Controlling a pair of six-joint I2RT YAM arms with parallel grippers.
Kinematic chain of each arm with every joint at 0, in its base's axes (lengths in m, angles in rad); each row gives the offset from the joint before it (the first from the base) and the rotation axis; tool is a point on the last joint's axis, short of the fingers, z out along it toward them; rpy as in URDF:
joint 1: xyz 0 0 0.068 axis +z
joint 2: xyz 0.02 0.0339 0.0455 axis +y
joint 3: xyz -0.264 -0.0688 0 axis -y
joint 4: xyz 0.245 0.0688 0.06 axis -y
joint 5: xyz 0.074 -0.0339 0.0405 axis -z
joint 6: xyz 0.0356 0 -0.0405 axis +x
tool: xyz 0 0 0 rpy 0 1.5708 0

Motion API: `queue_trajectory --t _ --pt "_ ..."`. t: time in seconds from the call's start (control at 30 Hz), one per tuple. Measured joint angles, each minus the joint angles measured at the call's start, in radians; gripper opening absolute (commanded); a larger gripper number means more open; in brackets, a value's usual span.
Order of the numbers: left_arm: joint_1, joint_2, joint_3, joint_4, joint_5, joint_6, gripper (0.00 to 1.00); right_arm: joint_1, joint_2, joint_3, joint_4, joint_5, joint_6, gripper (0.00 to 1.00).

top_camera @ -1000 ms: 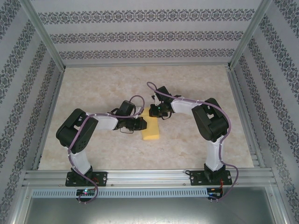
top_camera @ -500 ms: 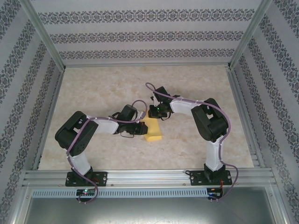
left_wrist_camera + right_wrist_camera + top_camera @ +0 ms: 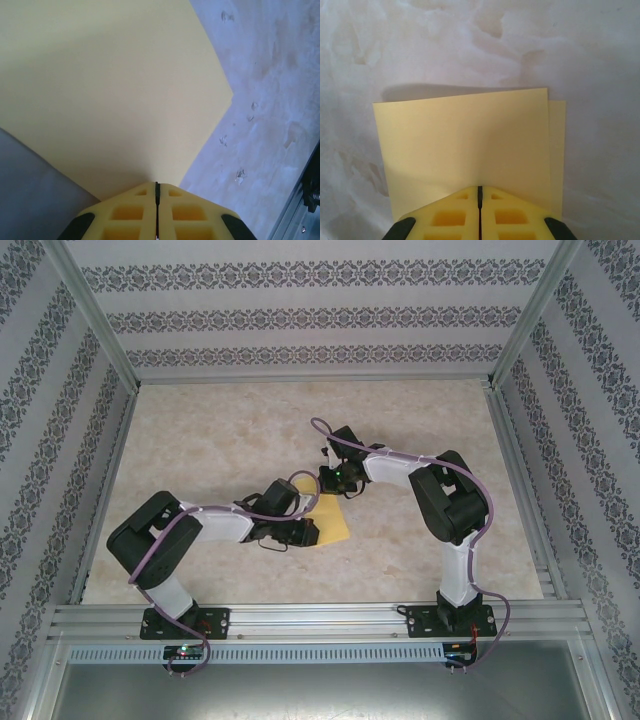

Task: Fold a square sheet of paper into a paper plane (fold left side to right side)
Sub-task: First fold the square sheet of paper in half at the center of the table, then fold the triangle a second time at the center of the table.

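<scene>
- left gripper (image 3: 156,192): jaws shut tight, pressing on a corner of the square sheet of paper (image 3: 115,85); the paper there lies flat, with the gripper's shadow on it.
- right gripper (image 3: 479,195): jaws closed, tips on the sheet's far edge. Pinching or pressing, cannot tell.
- sheet doubled over; top layer skewed, a strip of the lower layer showing beside it.
- from above, the sheet's long axis runs from the right gripper toward the arm bases, slightly slanted.
- marbled floor (image 3: 470,45) all round the sheet.
</scene>
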Motion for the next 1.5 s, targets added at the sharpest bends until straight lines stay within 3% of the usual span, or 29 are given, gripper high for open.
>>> queue_trajectory --t 0.23,0.43,0.63,0.77,1.0,1.17,1.3,1.5 --pt "-0.043 -0.023 -0.039 0.026 -0.011 -0.04 0.09 0.0 0.0 0.0 -0.003 -0.003 0.0 0.06" --pt "-0.033 -0.164 -0.06 -0.077 -0.015 -0.038 0.1 -0.001 -0.006 -0.013 0.01 -0.003 0.004 0.06" --pt "0.137 -0.274 0.0 -0.165 0.011 -0.017 0.1 -0.003 -0.065 -0.103 0.07 0.022 0.047 0.07" --pt "0.229 -0.195 0.082 -0.19 0.025 -0.004 0.1 -0.003 -0.114 -0.175 0.111 0.048 0.076 0.09" --pt "0.232 -0.003 0.187 -0.177 0.051 -0.006 0.11 -0.007 -0.213 -0.251 0.144 0.073 0.079 0.32" --pt "0.232 0.067 0.229 -0.14 0.071 -0.022 0.11 -0.037 -0.343 -0.274 0.142 0.1 0.064 0.42" --pt "0.23 0.111 0.269 -0.124 0.085 -0.024 0.11 -0.064 -0.433 -0.357 0.137 0.111 0.065 0.45" --pt "0.229 0.169 0.287 -0.117 0.095 -0.024 0.11 -0.073 -0.445 -0.446 0.121 0.087 0.077 0.48"
